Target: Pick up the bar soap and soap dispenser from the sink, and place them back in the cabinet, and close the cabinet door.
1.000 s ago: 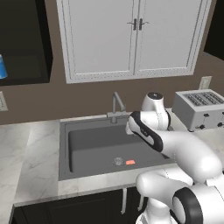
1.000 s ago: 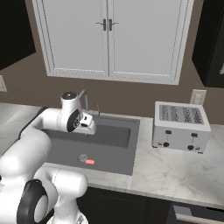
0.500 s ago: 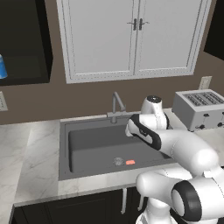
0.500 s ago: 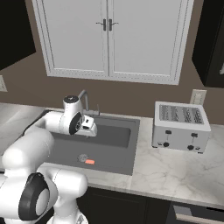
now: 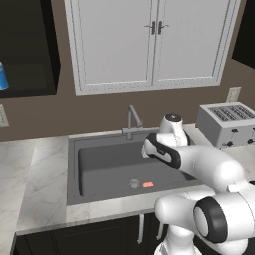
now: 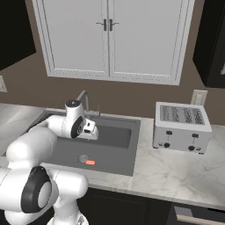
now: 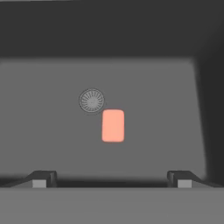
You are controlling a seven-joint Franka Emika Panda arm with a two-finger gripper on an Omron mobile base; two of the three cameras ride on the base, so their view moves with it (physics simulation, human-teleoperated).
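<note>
Jaws spread wide, one bar soap (image 7: 113,126), one drain (image 7: 91,101), one sink (image 7: 39,113)

You are viewing evenly lit, flat rendered pictures, no glare or hard highlights, soft shadow under the white doors (image 5: 152,42), sink (image 7: 39,131) walls darker than its floor, hand view soft and slightly blurred, side cabinet (image 5: 27,47) nearly black, edges undistorted.

The arm's been swung a bit toward the faucet (image 5: 131,121) side and the end effector (image 6: 91,130) lowered closer to the sink (image 5: 74,175), lined up over the bar soap (image 7: 113,125).
</note>
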